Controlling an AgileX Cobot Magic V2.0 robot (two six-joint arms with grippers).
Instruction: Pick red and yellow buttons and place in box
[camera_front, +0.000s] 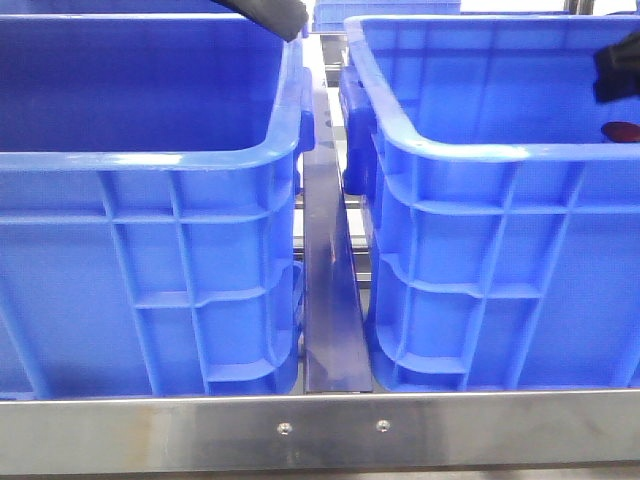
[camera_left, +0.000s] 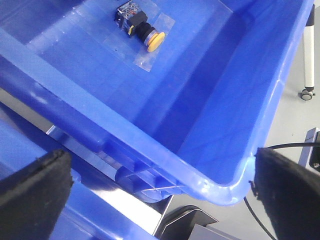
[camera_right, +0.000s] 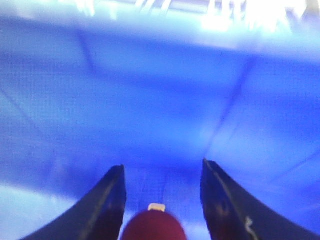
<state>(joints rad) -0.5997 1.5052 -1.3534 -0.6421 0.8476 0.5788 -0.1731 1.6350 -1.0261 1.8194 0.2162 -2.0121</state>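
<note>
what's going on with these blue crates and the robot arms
A two-armed robot is working over two blue plastic crates. The right pincer is down inside the right crate, its fingers spread on either side of the red button, not visibly closed on it. The left pincer is open and empty above a crate rim; in its wrist view, the yellow push button lies on that crate's floor in a clear bag.

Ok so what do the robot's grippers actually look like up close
Both look black. The left gripper has wide fingers with a rough, matte, foam-like black padding, and thin black cables run beside it. The right gripper has smoother, dark fingers that curve and taper to narrow tips. No markings are legible.
</note>
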